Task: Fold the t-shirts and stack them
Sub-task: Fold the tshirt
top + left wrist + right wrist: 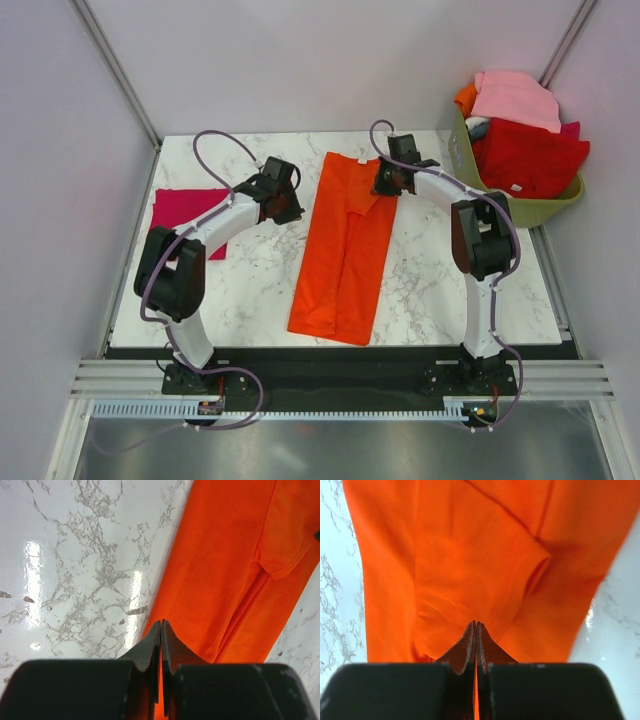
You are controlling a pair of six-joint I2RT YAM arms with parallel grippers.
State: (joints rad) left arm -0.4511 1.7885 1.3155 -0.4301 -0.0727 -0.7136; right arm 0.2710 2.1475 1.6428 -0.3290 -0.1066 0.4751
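— Where were the t-shirts found?
— The orange t-shirt (pixel 340 250) was laid on the table (pixel 430 290) left of the basket (pixel 520 215), as a long strip with its sides folded in. The crimson t-shirt (pixel 180 210) was seen folded flat, much farther from the basket.
— And the hands?
— The right hand (pixel 476 625) was clenched over the strip's far corner nearest the basket. The left hand (pixel 160 625) was clenched at the edge turned away from the basket. Whether cloth was pinched in either could not be told.
— How was the cloth judged to handle?
— It was judged light, thin and limp, likely to sag and to slide on the glossy marble. A hold at both far corners, with all layers pinched together, was thought best, so that the strip could be carried evenly over its near hem.
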